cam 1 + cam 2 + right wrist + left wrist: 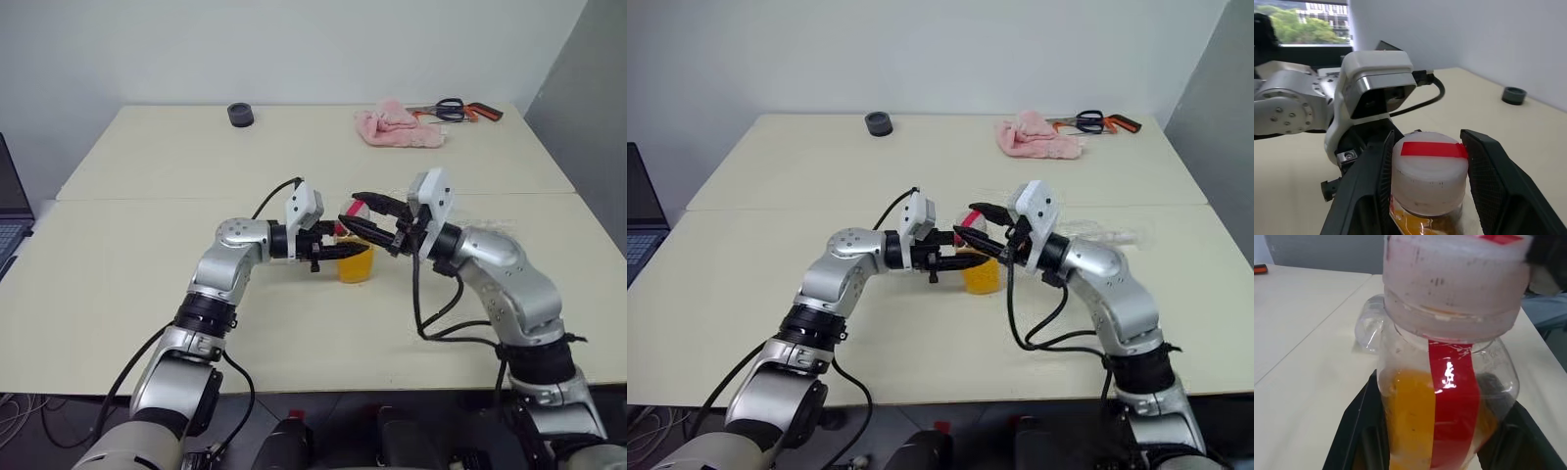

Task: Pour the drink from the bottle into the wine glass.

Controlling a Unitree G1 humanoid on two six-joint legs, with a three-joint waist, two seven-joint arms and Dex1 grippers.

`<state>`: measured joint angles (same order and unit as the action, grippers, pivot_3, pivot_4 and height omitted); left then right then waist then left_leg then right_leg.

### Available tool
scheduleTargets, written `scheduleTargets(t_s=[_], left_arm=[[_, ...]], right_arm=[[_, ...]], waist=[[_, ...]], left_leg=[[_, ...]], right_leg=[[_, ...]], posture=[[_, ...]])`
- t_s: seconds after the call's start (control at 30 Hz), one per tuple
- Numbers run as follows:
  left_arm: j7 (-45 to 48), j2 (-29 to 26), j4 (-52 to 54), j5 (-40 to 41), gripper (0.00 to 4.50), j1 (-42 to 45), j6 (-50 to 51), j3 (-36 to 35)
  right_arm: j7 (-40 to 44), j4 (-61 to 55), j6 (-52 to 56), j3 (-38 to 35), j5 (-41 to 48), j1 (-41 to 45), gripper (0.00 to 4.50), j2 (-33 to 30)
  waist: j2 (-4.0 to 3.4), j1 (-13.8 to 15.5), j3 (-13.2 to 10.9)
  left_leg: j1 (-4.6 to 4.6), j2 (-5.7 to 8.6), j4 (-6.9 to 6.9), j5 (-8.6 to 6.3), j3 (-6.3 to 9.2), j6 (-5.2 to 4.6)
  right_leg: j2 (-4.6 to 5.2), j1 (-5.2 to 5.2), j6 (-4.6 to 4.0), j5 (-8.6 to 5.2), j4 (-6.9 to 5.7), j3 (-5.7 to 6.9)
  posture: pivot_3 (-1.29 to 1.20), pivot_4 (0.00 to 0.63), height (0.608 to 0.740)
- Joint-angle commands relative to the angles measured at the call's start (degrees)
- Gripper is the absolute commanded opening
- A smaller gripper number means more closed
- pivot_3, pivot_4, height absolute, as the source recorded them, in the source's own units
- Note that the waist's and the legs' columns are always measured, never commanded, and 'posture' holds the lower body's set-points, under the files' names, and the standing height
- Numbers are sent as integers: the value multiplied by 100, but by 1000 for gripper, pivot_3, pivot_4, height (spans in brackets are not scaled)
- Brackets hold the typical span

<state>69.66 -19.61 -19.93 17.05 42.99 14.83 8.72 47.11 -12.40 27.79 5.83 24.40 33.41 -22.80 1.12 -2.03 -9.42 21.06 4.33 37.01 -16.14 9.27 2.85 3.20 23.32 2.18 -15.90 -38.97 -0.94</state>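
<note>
At table centre, bottle (355, 257) stands upright, long axis vertical, clear plastic, red stripe, orange drink (1410, 426) inside. Left gripper (338, 251) clamped on its body; right gripper (1425, 186) fingers flank the white-and-red cap (1429, 172).

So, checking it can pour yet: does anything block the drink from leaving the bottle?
Yes: the white-and-red cap is still on the bottle, with the right gripper closed on it. The left gripper holds the bottle's body.
</note>
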Motion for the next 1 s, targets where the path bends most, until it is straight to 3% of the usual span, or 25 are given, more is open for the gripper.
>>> scheduleTargets(t_s=[0.03,0.23,0.5,0.7,0.83,1.0], left_arm=[[160,36,356,238,1709,328,-9,-101],[228,-22,343,180,1708,311,-67,-85],[193,-24,328,115,1708,246,-83,-76],[156,-54,329,56,1708,207,-110,-52],[140,-82,290,-47,1707,200,-178,-12],[153,-57,175,-143,1707,223,-282,14]], right_arm=[[602,284,-56,120,185,314,1820,-103],[767,537,-6,28,176,515,1820,-243],[395,108,276,-428,388,290,4500,-406],[-40,-760,846,-803,789,-48,4500,-604],[-947,-1752,724,-341,30,-454,4500,-505],[-1866,-2023,550,76,-763,-466,4500,-126]], waist=[[0,1,0],[0,5,0],[0,19,0],[0,15,0],[0,12,0],[0,21,0]], left_leg=[[0,0,0,0,-1,0],[2,1,1,0,1,1],[7,1,2,0,3,1],[9,2,1,0,1,1],[10,1,1,0,2,1],[10,1,4,1,2,2]], right_leg=[[1,0,0,0,0,-1],[6,1,0,0,1,-1],[10,5,-1,0,0,-1],[24,8,-1,0,1,-2],[24,8,0,0,1,-2],[23,10,0,0,-2,-2]], posture=[[0,150,740],[0,150,740],[0,150,740],[0,150,740],[0,150,740],[0,150,740]])
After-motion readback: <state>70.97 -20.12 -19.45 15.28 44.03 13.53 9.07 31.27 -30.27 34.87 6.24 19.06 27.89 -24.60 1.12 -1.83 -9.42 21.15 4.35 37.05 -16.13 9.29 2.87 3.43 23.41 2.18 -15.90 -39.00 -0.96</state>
